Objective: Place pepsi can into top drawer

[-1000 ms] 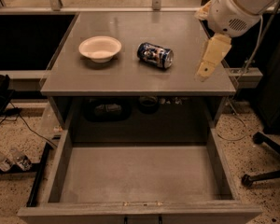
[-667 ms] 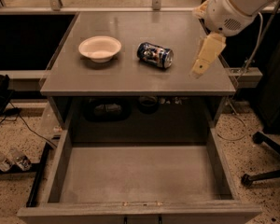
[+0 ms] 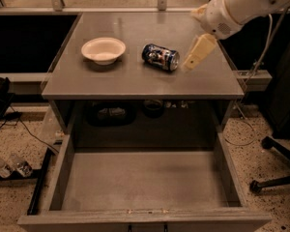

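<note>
- The pepsi can (image 3: pixel 160 57) lies on its side on the desk (image 3: pixel 135 83), right of the middle, one silver end turned to the right and near side. Lying flat like that, it could probably roll if nudged along its side.
- The gripper (image 3: pixel 193 59) hangs just right of the can, slanting down and to the left from the white arm (image 3: pixel 241 6) that comes in from the far right corner. Its tip is close to the can's right end, though I cannot tell whether it touches. The jaws are apart.
- That low, slanted pose next to the can looks like the approach to a grasp, so the pick-up is not yet done and the task is at an early stage.
- The top drawer (image 3: pixel 145 178) stands pulled out below the desk's near edge with its grey floor bare, presumably opened to take the can.
- A cream-white bowl (image 3: pixel 103 50) sits left of the can, apart from it and away from the gripper's side, so it should not get in the way.
- From can to drawer, the desk's near edge is the one thing to get past.
- A chair base (image 3: pixel 275 178) stands on the floor to the right and plastic bottles (image 3: pixel 9 166) lie to the left, both outside the working area.
</note>
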### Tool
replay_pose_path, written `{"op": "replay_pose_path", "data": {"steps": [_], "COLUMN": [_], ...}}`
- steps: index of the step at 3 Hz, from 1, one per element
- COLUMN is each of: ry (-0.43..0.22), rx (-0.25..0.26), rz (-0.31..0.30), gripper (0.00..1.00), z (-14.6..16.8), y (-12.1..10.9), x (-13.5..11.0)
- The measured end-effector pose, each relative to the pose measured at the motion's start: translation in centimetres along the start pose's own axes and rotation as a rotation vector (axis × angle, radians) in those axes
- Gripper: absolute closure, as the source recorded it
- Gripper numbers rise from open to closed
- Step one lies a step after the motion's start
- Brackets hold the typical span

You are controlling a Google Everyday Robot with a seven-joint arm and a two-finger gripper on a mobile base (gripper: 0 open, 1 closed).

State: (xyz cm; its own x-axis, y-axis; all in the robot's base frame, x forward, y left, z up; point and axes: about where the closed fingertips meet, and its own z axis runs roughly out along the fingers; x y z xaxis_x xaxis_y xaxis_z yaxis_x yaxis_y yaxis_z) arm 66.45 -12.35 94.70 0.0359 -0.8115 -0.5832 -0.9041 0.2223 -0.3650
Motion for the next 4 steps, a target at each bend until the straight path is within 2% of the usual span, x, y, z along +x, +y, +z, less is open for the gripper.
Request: {"op": "replay_pose_path", "data": {"steps": [2,3,4], "ry": [-0.115,-0.119,-0.107], "rx": [-0.028,-0.043,-0.041], "rz": [0.107,0.141,0.154], "gripper": [0.0,0.0,0.0], "z": [4.2,6.1,7.9], "y": [-0.4,-0.6,-1.8], "x": [1.8,2.4,2.2]}}
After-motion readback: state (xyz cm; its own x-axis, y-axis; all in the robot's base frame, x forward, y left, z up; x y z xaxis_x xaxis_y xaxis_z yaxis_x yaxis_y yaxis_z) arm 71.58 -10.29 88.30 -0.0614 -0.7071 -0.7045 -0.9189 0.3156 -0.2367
